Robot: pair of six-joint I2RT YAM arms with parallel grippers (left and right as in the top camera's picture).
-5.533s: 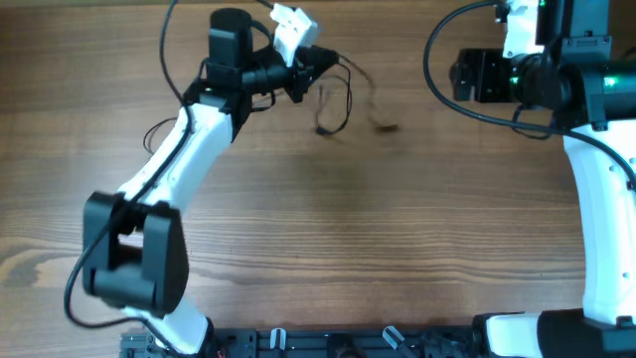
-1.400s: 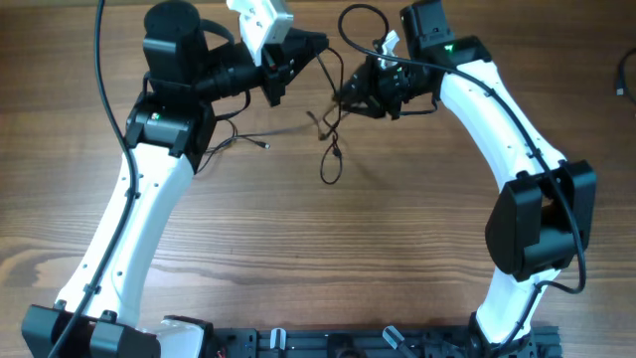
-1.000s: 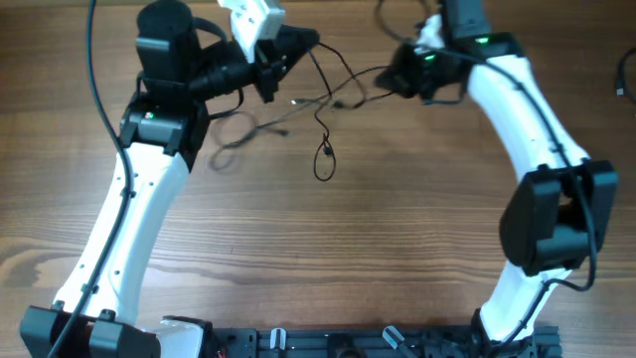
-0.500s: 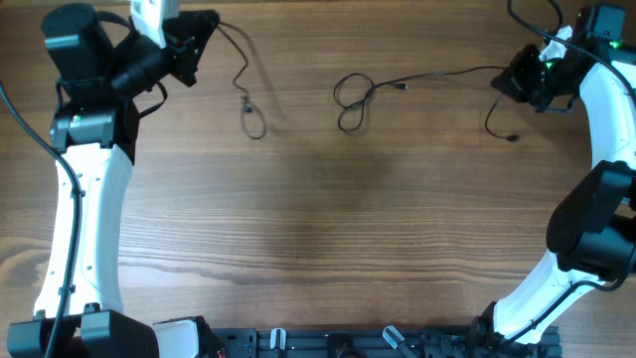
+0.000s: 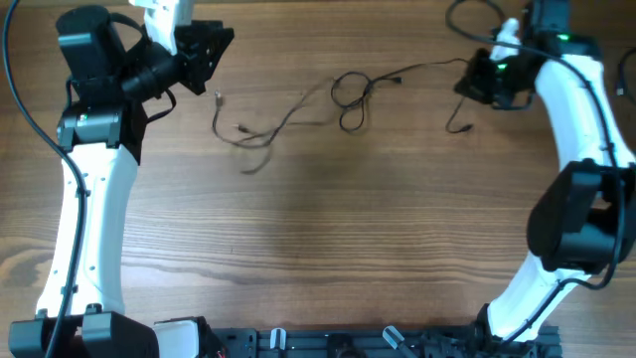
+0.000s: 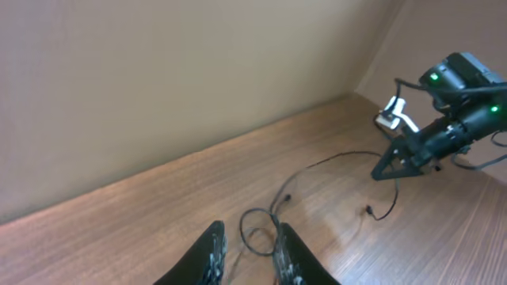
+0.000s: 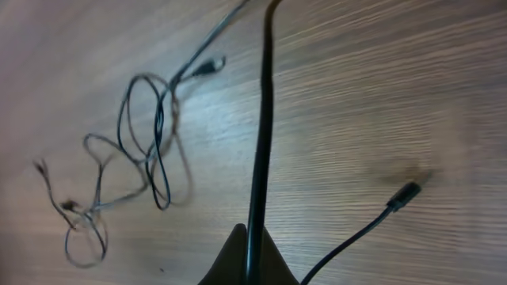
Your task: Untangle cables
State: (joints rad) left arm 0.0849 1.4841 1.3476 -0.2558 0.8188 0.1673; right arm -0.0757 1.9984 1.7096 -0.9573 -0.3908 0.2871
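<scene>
The right jaws are closed tight on a thin black cable (image 7: 261,119), which in the right wrist view rises straight out of their tip. The left jaws stand a little apart with nothing between them. In the left wrist view, the gap between the two fingers (image 6: 212,255) shows only tabletop (image 6: 119,214) and wire lying beyond.

Seen from overhead, the right arm (image 5: 571,94) reaches over the far right of the tabletop and the left arm (image 5: 94,139) over the far left, well apart. From the right jaws the held cable runs left to a small knot of loops (image 5: 348,99) lying at the far middle. Its short free end drops from the jaws toward the near side and ends in a plug (image 5: 453,129) hanging above the wood.

A second cable (image 5: 248,137) leaves the loops and trails left and nearer, blurred along its length. It curls at the left and turns back toward the far side, and its tiny end (image 5: 217,96) lies near the left jaws without touching them. Whether the two cables are hooked together at the loops or merely cross there cannot be told.
</scene>
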